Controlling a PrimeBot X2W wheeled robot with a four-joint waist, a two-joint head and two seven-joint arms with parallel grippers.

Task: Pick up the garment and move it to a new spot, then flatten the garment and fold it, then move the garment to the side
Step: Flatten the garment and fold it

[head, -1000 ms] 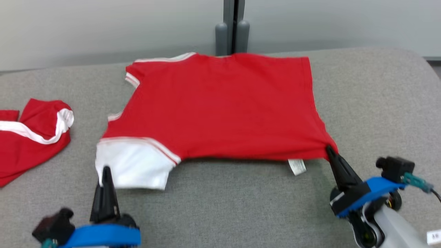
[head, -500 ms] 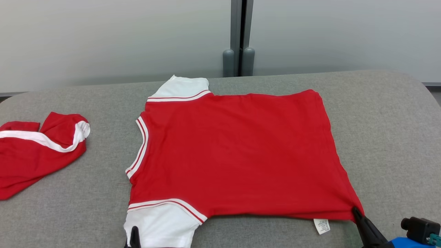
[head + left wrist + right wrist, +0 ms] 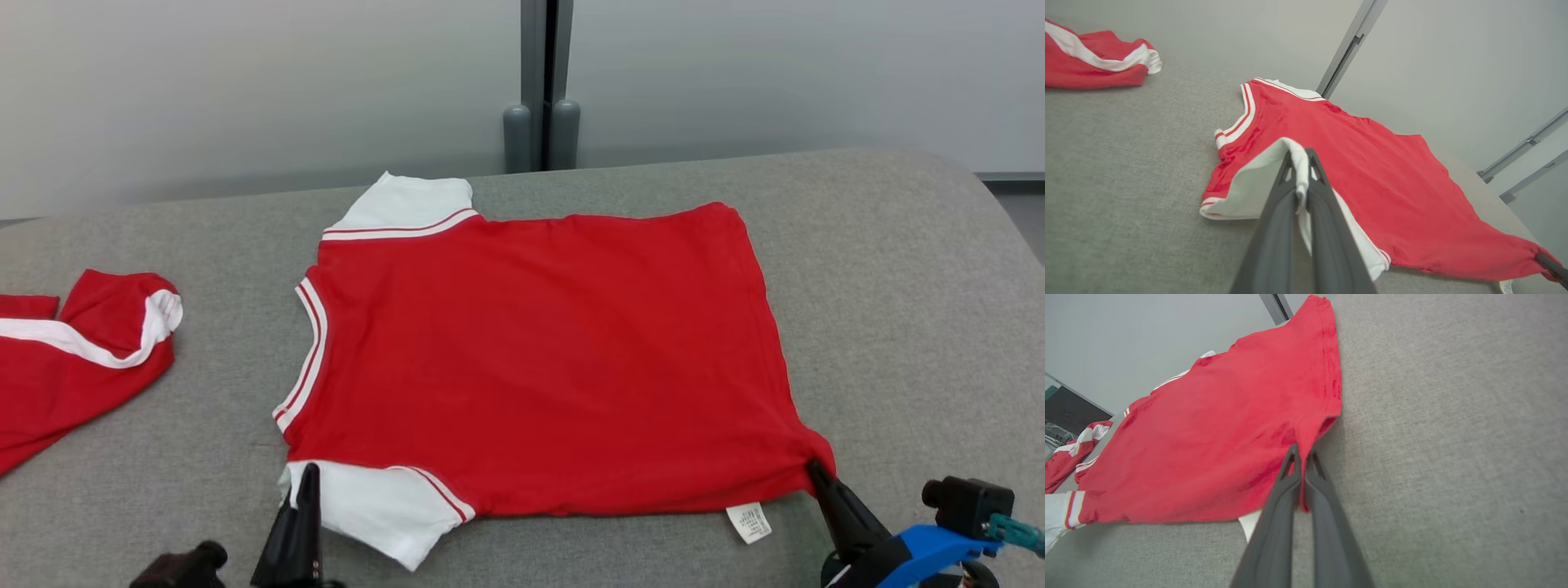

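Nearest, the left end effector (image 3: 1300, 159) points away across the grey surface (image 3: 898, 286), its fingers closed on the near white sleeve (image 3: 1249, 188), whose edge stands raised. The left wrist view shows cloth bunched between the fingers. The right end effector (image 3: 1302, 455), likewise low and angled inward, pinches the near hem corner beside one care label (image 3: 749, 523). One garment (image 3: 531, 359), a red T-shirt with two white sleeves, lies spread mid-surface. One second red garment (image 3: 65, 392) lies crumpled, well apart, at far left.
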